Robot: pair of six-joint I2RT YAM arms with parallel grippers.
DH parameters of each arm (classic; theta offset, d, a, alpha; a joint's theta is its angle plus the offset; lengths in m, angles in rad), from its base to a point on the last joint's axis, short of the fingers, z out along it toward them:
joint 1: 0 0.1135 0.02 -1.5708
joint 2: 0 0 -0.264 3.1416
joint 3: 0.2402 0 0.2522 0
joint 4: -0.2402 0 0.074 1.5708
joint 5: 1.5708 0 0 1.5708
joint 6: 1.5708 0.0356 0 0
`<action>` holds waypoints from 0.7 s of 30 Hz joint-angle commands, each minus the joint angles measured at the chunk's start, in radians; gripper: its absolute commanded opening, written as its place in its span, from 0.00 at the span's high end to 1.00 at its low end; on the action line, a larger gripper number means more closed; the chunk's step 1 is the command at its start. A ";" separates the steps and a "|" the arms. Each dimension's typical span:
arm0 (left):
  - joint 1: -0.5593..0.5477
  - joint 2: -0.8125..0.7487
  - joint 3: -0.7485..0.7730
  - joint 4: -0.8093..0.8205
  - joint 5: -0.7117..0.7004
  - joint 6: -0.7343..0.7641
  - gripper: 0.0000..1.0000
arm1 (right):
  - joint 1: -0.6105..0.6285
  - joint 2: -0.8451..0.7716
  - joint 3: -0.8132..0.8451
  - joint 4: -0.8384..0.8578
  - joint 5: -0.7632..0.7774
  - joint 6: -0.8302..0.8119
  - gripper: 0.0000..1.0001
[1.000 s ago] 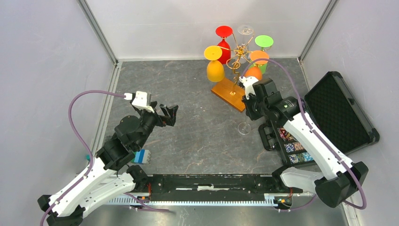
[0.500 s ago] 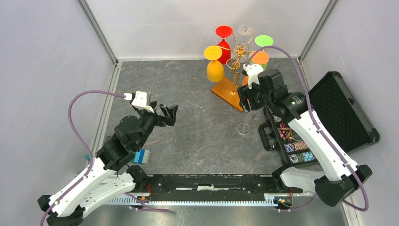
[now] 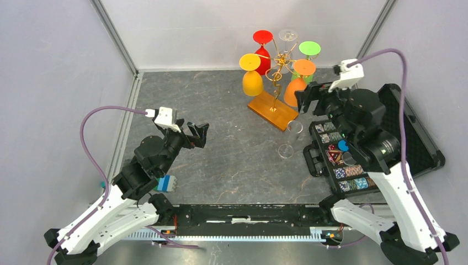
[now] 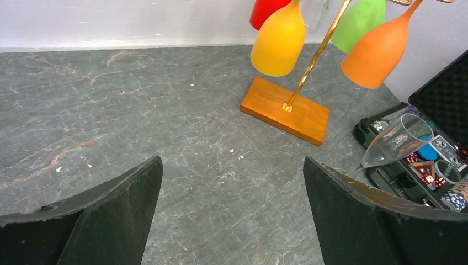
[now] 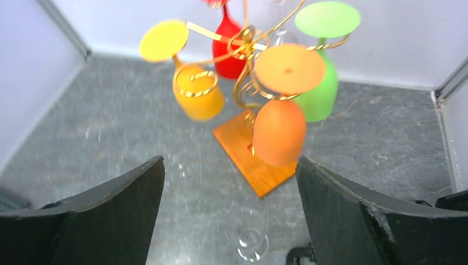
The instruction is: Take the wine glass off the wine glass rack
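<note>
Grey marbled tabletop (image 3: 221,121) holds the wine glass (image 3: 288,139) standing just below the right gripper (image 3: 304,100), whose empty jaws gape wide.

On my feed the rack (image 3: 281,58) is thin gold wire on an amber-orange base (image 3: 272,111). It carries a yellow glass (image 3: 252,83), a red glass (image 3: 264,58), a green glass (image 5: 319,91) and an orange glass (image 3: 295,91), and the clear glass (image 4: 394,142) has no tint. The table (image 3: 221,127) is dark grey, marbled with pale veins and white specks. My left hand (image 4: 232,160) and right hand (image 5: 230,160) are black, as is the case (image 3: 397,127), whose chips (image 3: 345,171) mix red, blue and white.
</note>
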 commanded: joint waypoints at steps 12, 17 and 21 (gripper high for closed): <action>-0.003 0.004 0.000 0.029 0.044 0.006 0.00 | -0.214 0.165 0.150 0.176 -0.020 0.251 0.02; -0.004 0.002 0.005 0.025 0.056 0.005 0.00 | -0.475 0.222 0.097 0.271 -0.368 0.375 0.02; -0.004 0.008 0.011 0.018 0.072 0.004 0.00 | -0.657 0.205 -0.111 0.558 -0.706 0.559 0.08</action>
